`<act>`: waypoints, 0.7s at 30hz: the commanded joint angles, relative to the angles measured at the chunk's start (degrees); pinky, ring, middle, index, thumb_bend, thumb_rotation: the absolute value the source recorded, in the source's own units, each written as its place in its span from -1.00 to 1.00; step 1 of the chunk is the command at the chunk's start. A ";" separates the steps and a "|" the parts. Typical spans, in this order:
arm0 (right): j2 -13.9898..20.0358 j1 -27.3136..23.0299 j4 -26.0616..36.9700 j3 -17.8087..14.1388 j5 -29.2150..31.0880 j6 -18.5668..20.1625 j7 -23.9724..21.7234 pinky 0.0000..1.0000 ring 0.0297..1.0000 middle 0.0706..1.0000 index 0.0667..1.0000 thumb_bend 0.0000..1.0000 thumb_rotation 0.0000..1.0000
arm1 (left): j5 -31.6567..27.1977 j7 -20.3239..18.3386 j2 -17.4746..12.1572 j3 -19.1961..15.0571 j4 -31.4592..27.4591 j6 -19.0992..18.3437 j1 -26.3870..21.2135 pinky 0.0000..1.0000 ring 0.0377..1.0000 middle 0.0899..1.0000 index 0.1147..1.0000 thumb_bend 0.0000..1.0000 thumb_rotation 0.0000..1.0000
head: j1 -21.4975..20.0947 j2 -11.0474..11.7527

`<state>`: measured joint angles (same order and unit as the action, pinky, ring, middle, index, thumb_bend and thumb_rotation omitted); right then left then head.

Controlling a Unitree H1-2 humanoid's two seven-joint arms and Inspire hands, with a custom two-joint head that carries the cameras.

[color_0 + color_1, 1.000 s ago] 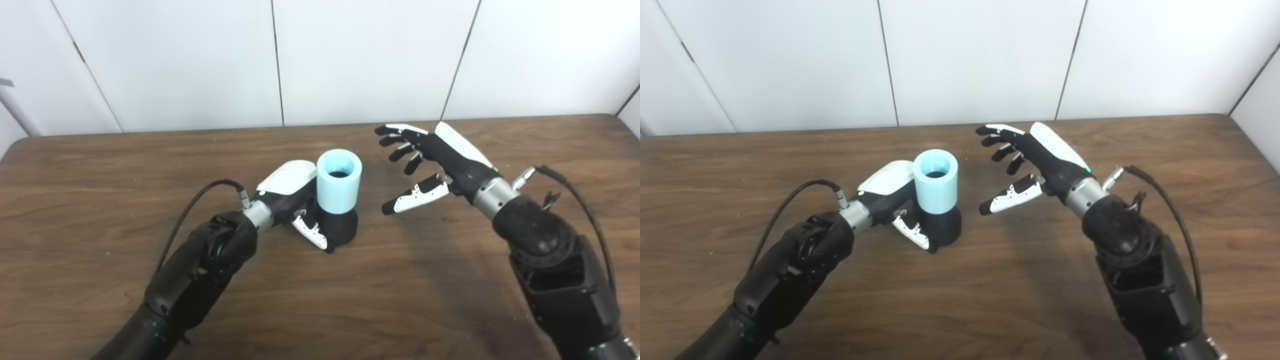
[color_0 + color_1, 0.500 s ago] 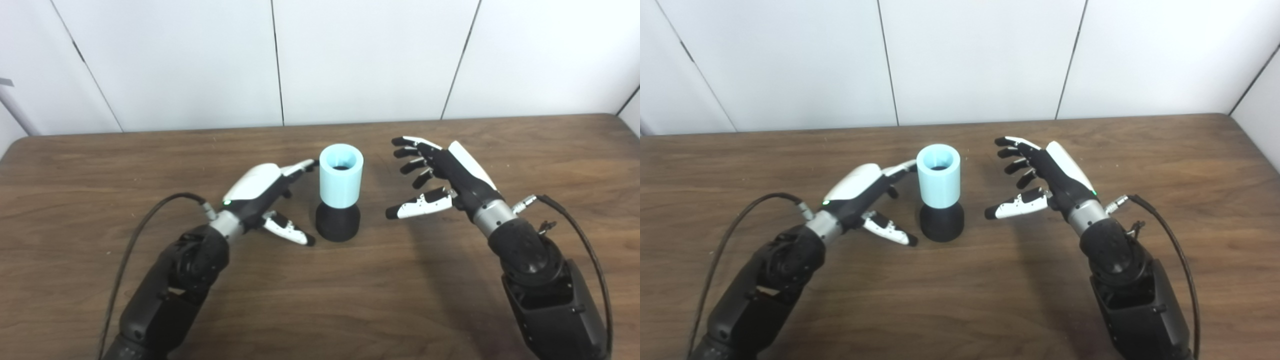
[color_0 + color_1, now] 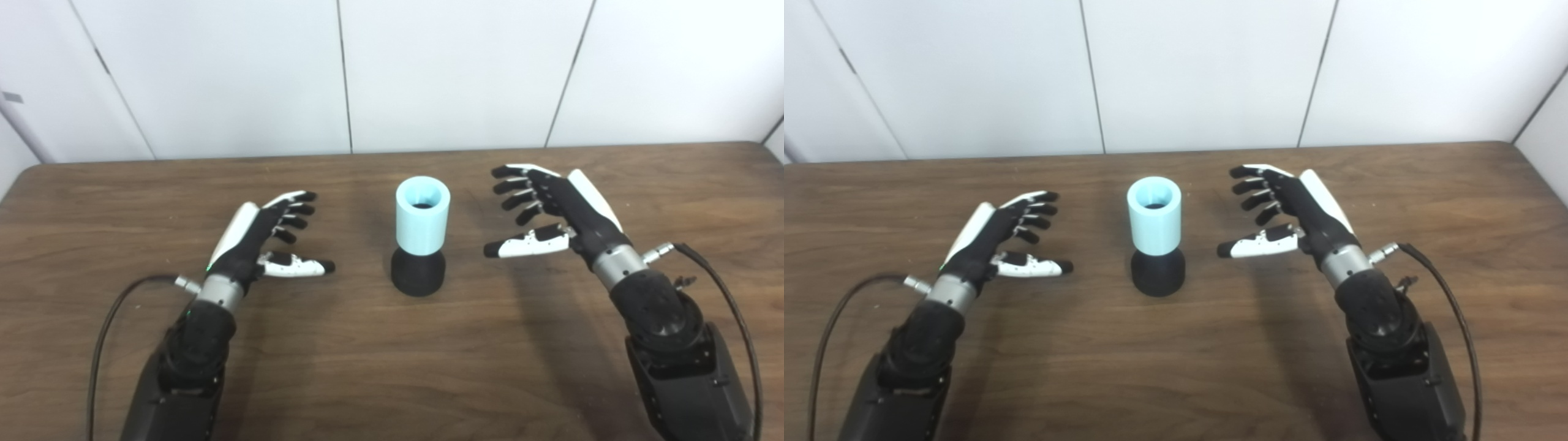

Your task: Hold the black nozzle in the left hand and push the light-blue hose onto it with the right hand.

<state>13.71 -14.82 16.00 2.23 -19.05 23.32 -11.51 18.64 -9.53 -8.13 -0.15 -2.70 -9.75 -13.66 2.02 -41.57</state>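
Brown wood worktop (image 3: 380,367) carries everything. Nearest, both forearms reach in from the bottom edge. The left robot hand (image 3: 260,236) hovers palm-inward with fingers spread, holding nothing, well apart from the parts; the right robot hand (image 3: 551,211) mirrors it — fingers apart, empty. Between them stands the black nozzle (image 3: 418,272), upright, with the light-blue hose (image 3: 422,214) seated on top. By my judgement the push-on looks done — the next move calls only for keeping both hands clear.
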 commanded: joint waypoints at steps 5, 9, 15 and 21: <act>-4.53 0.14 -0.46 -3.62 4.56 -7.59 6.58 0.00 0.15 0.28 0.36 0.31 -0.91 | -12.71 2.35 5.13 -3.90 -3.47 2.96 -0.89 0.18 0.38 0.36 0.42 0.24 -0.88 | 1.06 0.20; -7.28 1.10 -1.09 -5.22 7.18 -10.21 8.83 -0.15 0.09 0.26 0.33 0.29 -0.89 | -15.47 3.24 6.34 -4.65 -4.05 3.71 -0.30 0.17 0.38 0.35 0.40 0.25 -0.74 | 2.32 0.54; -10.51 2.95 0.09 -6.17 11.01 -11.11 10.68 -0.20 0.06 0.26 0.33 0.27 -0.88 | -18.28 3.32 6.53 -4.29 -5.07 4.01 0.68 0.20 0.37 0.35 0.36 0.24 -0.72 | 2.61 0.42; -10.95 4.16 0.43 -6.31 11.67 -11.68 11.79 -0.20 0.06 0.26 0.34 0.27 -0.85 | -19.43 2.70 5.51 -3.91 -6.97 3.23 1.22 0.18 0.36 0.35 0.36 0.23 -0.72 | 2.38 0.22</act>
<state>2.75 -9.92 14.07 -3.62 -8.09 14.74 -0.47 0.02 -6.83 -2.07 -4.37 -6.81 -8.12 -11.21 4.40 -41.31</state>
